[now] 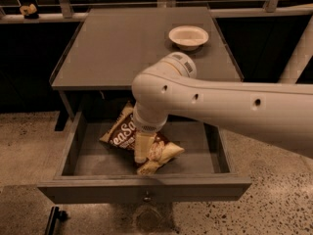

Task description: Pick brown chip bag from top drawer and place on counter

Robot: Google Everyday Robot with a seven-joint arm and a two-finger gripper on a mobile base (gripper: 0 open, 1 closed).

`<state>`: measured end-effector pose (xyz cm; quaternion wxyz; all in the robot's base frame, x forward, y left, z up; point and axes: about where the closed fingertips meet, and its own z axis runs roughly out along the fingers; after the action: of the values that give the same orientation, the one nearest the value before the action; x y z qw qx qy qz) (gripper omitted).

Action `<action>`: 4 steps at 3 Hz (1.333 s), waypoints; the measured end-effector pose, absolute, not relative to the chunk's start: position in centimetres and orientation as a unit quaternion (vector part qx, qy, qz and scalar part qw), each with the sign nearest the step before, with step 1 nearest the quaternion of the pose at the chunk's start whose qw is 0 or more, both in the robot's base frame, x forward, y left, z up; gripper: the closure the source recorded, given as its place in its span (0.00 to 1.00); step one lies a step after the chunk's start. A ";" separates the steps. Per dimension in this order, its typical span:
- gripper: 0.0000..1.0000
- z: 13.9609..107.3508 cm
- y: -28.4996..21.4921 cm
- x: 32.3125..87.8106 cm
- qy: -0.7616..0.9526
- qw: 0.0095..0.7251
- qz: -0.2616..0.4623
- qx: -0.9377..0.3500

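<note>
The flat grey rectangular counter (122,48) carries one round white bowl (188,35) near its far right corner. Below, the open grey metal top drawer (200,155) carries the brown chip bag (122,133). My gripper (141,156) hangs over that bag.

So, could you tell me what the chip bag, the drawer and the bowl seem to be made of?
The brown chip bag looks like thin plastic film: crinkled, shiny. The top drawer seems matte grey metal, with thin flat walls. The white bowl may be paper or ceramic; its dull finish leaves that open. The gripper is above the drawer, over the bag.
</note>
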<state>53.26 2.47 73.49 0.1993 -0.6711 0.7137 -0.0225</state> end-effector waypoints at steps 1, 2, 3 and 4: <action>0.00 72.7 1.7 54.6 0.713 0.188 -0.017 -0.675; 0.00 68.8 0.6 55.2 0.726 0.180 -0.010 -0.664; 0.00 65.3 -0.5 55.2 0.741 0.189 -0.012 -0.645; 0.00 62.9 -0.9 54.9 0.751 0.201 -0.013 -0.629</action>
<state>54.89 -0.86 62.90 0.2010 -0.6287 0.7511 -0.0130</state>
